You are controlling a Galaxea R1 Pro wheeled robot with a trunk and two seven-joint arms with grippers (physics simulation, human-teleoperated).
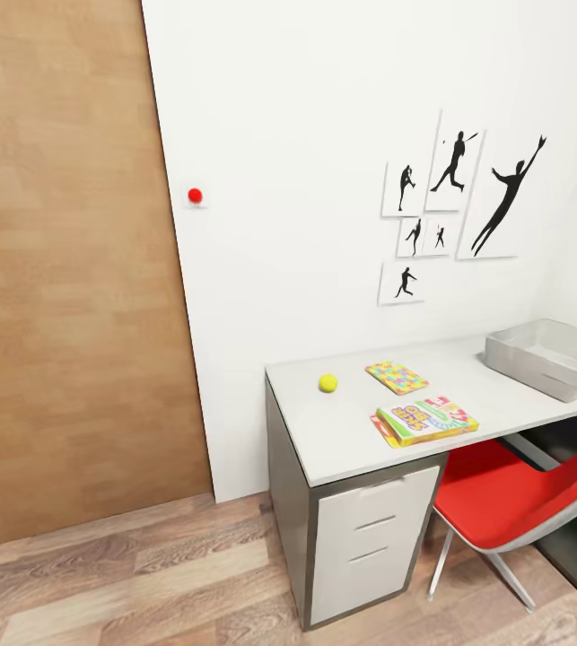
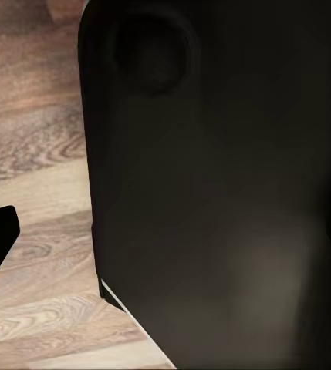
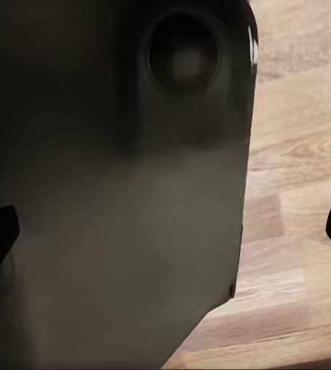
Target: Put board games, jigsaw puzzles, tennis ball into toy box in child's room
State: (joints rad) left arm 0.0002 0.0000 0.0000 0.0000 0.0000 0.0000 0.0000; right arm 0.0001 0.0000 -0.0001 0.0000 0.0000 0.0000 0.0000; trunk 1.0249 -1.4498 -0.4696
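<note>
Lying flat, board game (image 1: 427,419) long axis toward toy box (image 1: 553,357).

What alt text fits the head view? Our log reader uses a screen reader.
A pale grey table against a white wall holds a tennis ball, a jigsaw puzzle, a board game and, at right, a grey toy box. A red chair is in front.

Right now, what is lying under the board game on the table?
Under the board game an orange-red flat edge sticks out on the table. It could be a jigsaw puzzle, but the box covers the rest.
</note>
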